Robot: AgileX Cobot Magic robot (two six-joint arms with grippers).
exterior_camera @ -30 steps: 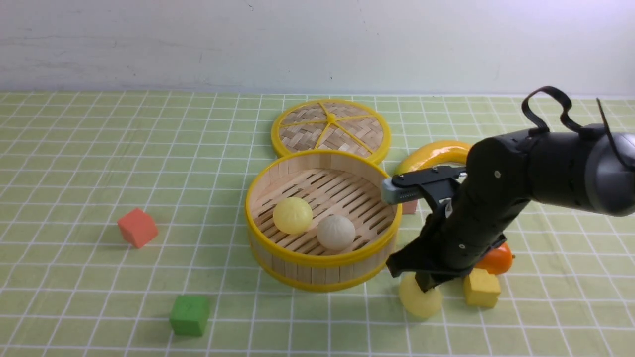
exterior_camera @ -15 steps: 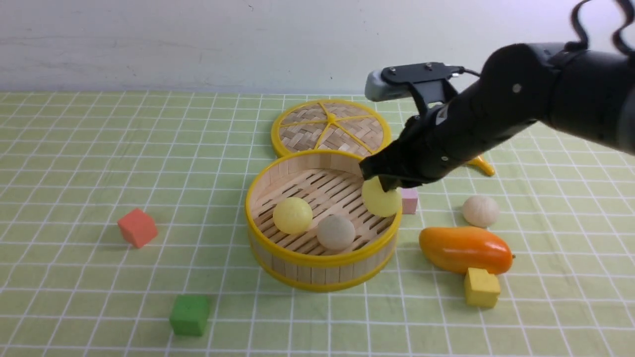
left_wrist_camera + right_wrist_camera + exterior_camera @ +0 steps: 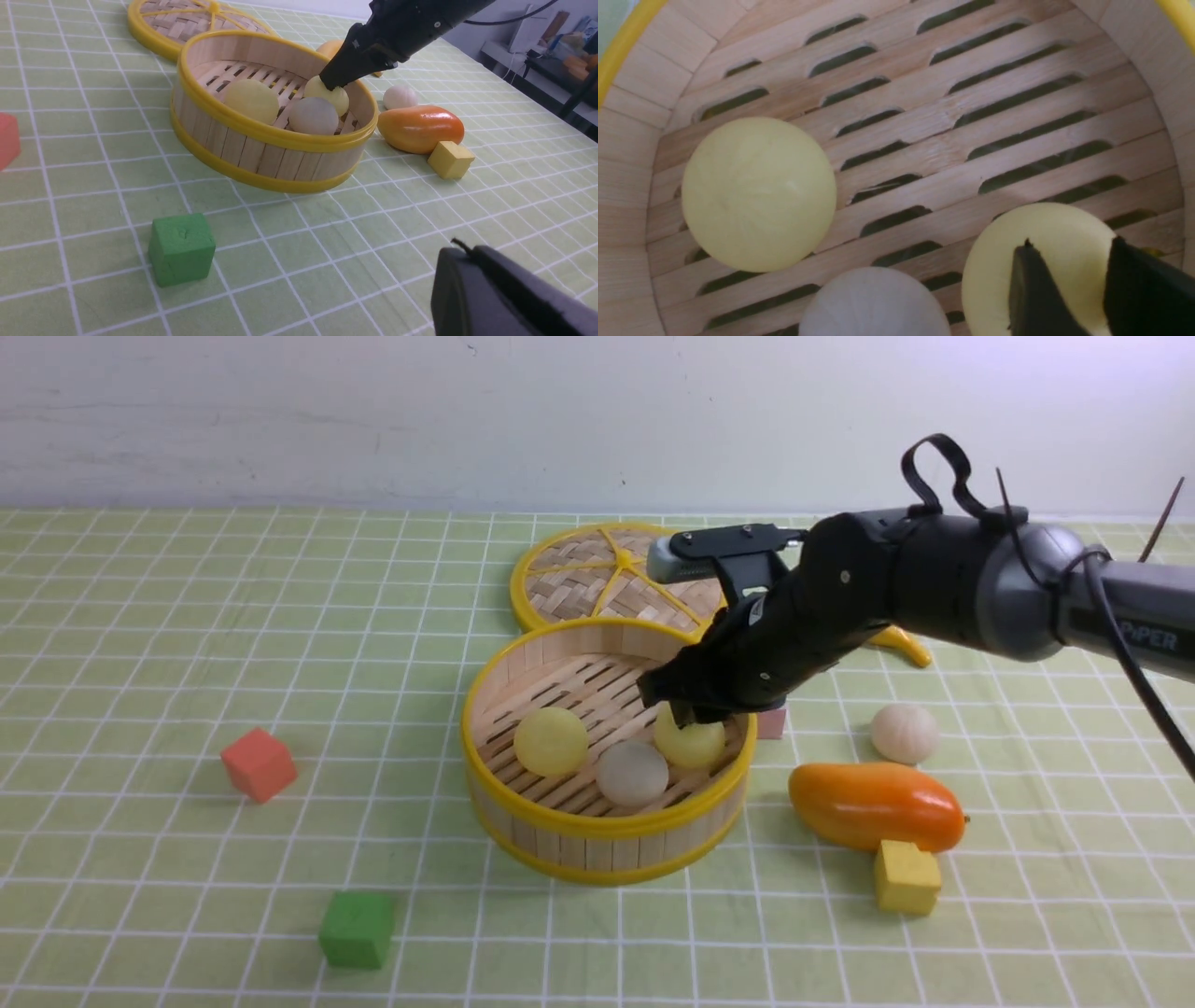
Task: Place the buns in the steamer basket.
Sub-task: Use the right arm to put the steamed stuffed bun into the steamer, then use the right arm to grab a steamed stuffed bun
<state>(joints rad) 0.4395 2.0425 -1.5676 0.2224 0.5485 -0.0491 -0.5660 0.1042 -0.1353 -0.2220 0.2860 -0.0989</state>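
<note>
the buns [image 3: 632, 772] looked light, smooth and round, apt to roll or slip from a tight pinch, so a hold from above across the widest middle seemed best. three lay in the steamer basket [image 3: 607, 823]: a yellow bun [image 3: 551, 740] at 9 o'clock, a white bun [image 3: 632, 775] at 6, a second yellow bun [image 3: 695, 747] at 4. the fourth bun [image 3: 904, 732] sat on the desk [image 3: 187, 616], at 3 o'clock from the basket. the right arm [image 3: 896, 583] sloped down over the rim from 2 o'clock. the right pincer [image 3: 686, 717] had its tips slightly parted on the second yellow bun; grip or mere touch could not be told.
</note>
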